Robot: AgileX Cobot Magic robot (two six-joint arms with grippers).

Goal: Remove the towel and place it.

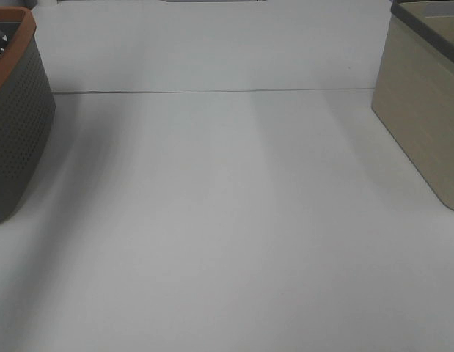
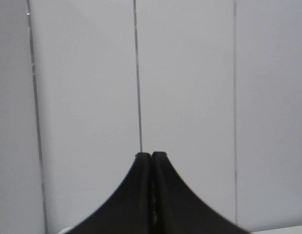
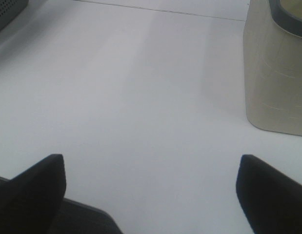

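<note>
View from above: a smooth, matte white table (image 1: 227, 235), crossed at its far side by a thin dark seam (image 1: 212, 92). At the left edge stands a dark grey basket (image 1: 21, 125) – rounded walls pierced with rows of small holes, rim of orange-brown. At the right edge stands a beige bin (image 1: 421, 125) with flat, faintly grained walls and a dark grey rim. Only a sliver of each interior shows; what either one holds cannot be told. The towel appears in none of the three views.

Left wrist view: the left gripper (image 2: 151, 155), its black curved fingers (image 2: 136, 195) pressed together with nothing between them, faces a white panelled surface (image 2: 190, 73) with thin vertical joints.

Right wrist view: the right gripper (image 3: 151, 163), its blunt black fingertips (image 3: 50, 170) spread wide – touching nothing – hangs above bare table (image 3: 141, 87), the beige bin (image 3: 275, 73) to the far right and a corner of the basket (image 3: 7, 12) to the far left.
</note>
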